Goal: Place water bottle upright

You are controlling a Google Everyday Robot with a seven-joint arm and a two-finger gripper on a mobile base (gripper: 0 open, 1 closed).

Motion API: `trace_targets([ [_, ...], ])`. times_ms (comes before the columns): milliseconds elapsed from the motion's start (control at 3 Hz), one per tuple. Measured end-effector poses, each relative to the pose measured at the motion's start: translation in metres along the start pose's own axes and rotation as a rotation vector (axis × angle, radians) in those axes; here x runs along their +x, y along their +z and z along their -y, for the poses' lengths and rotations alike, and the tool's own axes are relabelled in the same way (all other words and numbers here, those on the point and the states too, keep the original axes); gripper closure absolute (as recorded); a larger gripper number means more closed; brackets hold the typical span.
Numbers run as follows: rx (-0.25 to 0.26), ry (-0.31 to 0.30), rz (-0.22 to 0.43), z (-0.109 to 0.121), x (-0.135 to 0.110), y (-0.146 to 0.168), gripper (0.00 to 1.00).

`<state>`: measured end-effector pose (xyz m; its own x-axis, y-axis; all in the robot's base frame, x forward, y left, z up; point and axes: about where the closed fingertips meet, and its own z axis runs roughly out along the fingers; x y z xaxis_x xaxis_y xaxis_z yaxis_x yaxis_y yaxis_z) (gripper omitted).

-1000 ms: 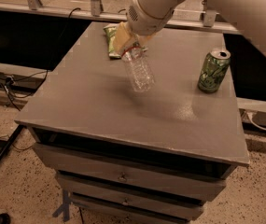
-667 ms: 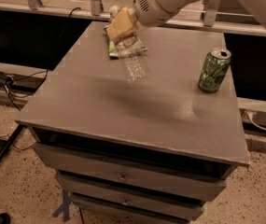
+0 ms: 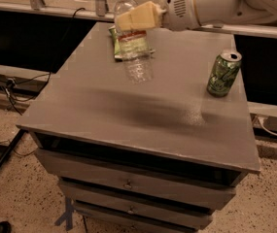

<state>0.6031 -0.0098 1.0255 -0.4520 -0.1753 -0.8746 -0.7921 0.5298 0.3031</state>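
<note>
The water bottle (image 3: 134, 50) is clear, ribbed, with a white cap at the top. It hangs nearly upright above the far left part of the grey table (image 3: 104, 110), its base a little above the surface. My gripper (image 3: 134, 17), with tan pads, is shut on the bottle's upper part just below the shoulder. The white arm reaches in from the upper right.
A green soda can (image 3: 223, 73) stands upright near the table's right edge. A green snack bag (image 3: 128, 42) lies flat behind the bottle at the far side. Drawers sit under the tabletop. Cables and a black stand lie on the floor to the left.
The gripper has swung the bottle from tilted with its cap end held high to nearly upright, and moved it slightly toward the far left of the table.
</note>
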Motion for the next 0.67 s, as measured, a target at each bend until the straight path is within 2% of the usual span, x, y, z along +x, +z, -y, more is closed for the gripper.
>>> trace_targets([
  [333,-0.049,-0.099,0.069,-0.001,0.016,-0.03,1.0],
  [667,-0.027,-0.252,0.093,0.007,0.042,-0.057,1.0],
])
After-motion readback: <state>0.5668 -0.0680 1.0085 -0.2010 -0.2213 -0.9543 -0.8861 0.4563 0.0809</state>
